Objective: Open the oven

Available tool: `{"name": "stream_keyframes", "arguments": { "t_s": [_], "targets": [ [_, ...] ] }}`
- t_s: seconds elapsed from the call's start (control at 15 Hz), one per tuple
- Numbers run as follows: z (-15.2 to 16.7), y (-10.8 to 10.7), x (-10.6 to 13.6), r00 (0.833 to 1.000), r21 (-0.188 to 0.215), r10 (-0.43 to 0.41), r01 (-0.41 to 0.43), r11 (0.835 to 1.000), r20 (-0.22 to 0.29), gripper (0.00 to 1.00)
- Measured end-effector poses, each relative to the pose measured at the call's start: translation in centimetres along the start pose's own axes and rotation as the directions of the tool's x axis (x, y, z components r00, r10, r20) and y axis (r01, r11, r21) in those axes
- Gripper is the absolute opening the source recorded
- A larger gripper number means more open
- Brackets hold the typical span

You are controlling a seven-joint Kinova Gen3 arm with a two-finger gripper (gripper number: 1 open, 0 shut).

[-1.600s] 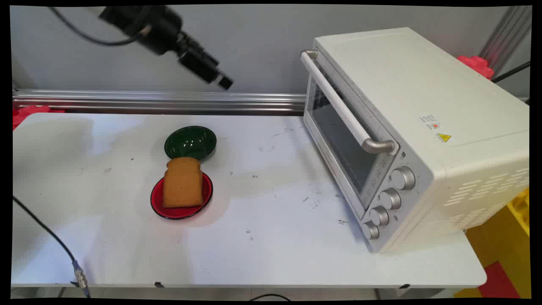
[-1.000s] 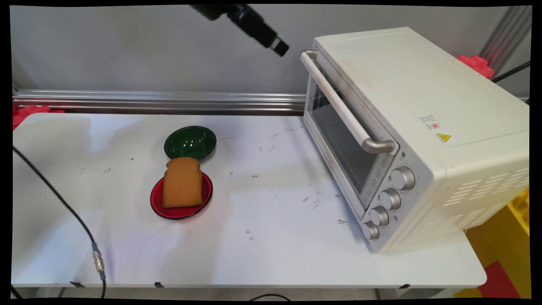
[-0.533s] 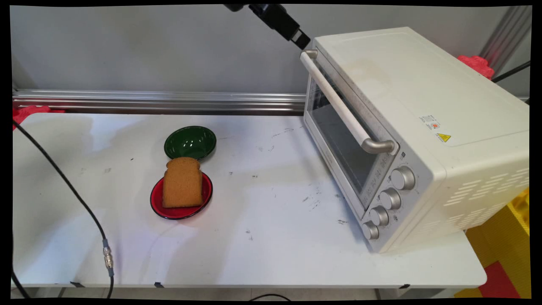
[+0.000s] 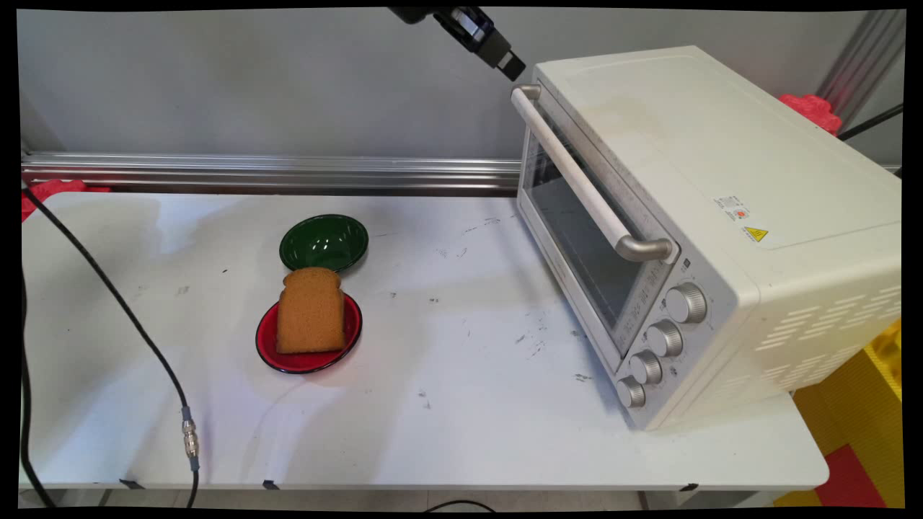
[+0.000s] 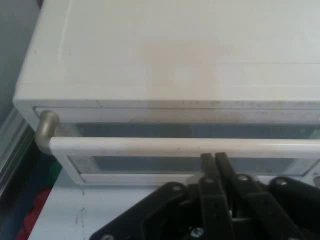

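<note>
My black gripper (image 4: 510,66) hangs at the top of the main view, just left of and above the far end of the toaster oven's handle (image 4: 577,173). Its fingers are shut with nothing between them. In the hand view the gripper (image 5: 214,159) sits just below the white handle bar (image 5: 175,146), with the closed glass door and the oven's white top (image 5: 180,55) beyond. The white toaster oven (image 4: 721,216) stands on the table's right side, door closed.
A slice of brown bread (image 4: 311,310) lies on a red plate (image 4: 270,346) left of the middle. A dark green bowl (image 4: 324,242) sits just behind it. A black cable (image 4: 130,324) hangs across the table's left side. A metal rail (image 4: 267,171) runs along the back.
The gripper has swung from above the green bowl rightward and upward to the far end of the oven handle. The hanging cable has shifted rightward across the left of the table.
</note>
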Motion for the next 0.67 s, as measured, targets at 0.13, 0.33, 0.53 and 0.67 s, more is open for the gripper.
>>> {"name": "stream_keyframes", "arguments": {
  "t_s": [0.13,0.33,0.53,0.67],
  "targets": [
    [0.5,-0.2,-0.2,1.000,0.010,-0.003,0.003,1.000,0.008,0.00],
    [1.4,-0.2,-0.3,1.000,0.018,-0.008,0.008,1.000,0.010,0.00],
    [2.8,-0.2,-0.3,1.000,0.025,-0.013,0.013,1.000,0.008,0.00],
    [3.8,-0.2,-0.2,1.000,0.030,-0.014,0.014,0.999,0.004,0.00]
  ]
}}
